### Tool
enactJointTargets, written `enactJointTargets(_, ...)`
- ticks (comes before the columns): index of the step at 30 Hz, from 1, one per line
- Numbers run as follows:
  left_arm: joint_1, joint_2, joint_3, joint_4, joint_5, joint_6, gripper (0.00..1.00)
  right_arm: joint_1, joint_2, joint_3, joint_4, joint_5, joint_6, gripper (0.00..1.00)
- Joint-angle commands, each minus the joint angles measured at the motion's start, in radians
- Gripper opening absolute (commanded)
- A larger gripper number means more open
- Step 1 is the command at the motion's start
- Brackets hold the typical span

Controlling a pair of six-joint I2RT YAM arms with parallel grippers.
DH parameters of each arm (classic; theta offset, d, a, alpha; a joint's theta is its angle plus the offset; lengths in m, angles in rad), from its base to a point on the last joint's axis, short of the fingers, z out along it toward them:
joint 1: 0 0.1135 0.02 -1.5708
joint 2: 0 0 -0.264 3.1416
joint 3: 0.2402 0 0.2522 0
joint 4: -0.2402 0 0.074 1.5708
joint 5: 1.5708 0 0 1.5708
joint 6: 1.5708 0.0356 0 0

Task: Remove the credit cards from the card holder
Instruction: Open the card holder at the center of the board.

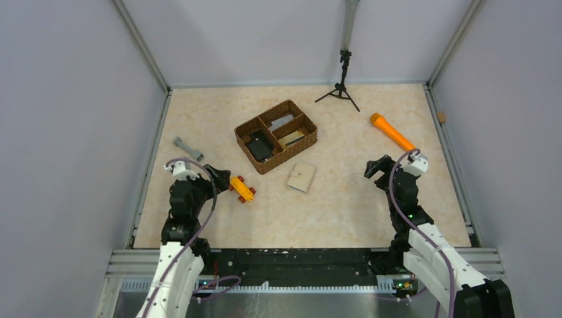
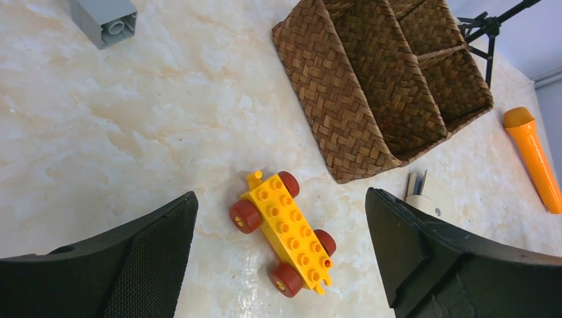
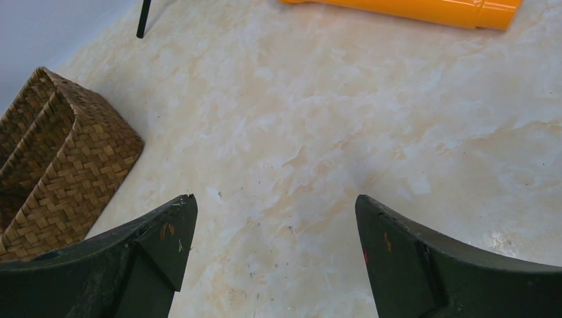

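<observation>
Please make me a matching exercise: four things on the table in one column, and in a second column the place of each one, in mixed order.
Things:
1. card holder
2. toy car
3. orange torch
4. grey block

Places:
a. on the far right part of the table
b. right in front of the open left gripper
c. on the left, farther back than the toy car
d. lying closed, just on the near side of the wicker tray

Pairs: 1-d, 2-b, 3-a, 4-c
</observation>
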Motion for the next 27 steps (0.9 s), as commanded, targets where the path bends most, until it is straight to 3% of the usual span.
enactJointTargets(1, -0.014, -0.017, -0.007, 0.064, 0.042, 0.022, 0.99, 0.006, 0.008, 0.048, 0.052, -0.018, 0.006, 0.91)
enactJointTargets(5, -0.082, -0.008, 0.010, 0.067, 0.013, 0.034, 0.98, 0.005, 0.020, 0.049, 0.059, -0.023, 0.006, 0.91)
enactJointTargets(12, -0.419, 0.105, 0.109, 0.053, -0.292, 0.072, 0.96, 0.004, 0.024, 0.049, 0.072, -0.039, -0.007, 0.92)
enactJointTargets(16, -0.609, 0.287, 0.219, 0.039, -0.428, 0.129, 0.92, 0.005, 0.015, 0.037, 0.090, -0.049, -0.013, 0.92)
enactJointTargets(20, -0.796, 0.476, 0.373, 0.012, -0.514, 0.250, 0.77, 0.005, 0.010, 0.032, 0.095, -0.053, -0.015, 0.92)
enactJointTargets(27, -0.908, 0.871, 0.683, -0.144, -0.477, 0.326, 0.61, 0.005, 0.010, 0.032, 0.096, -0.057, -0.015, 0.92)
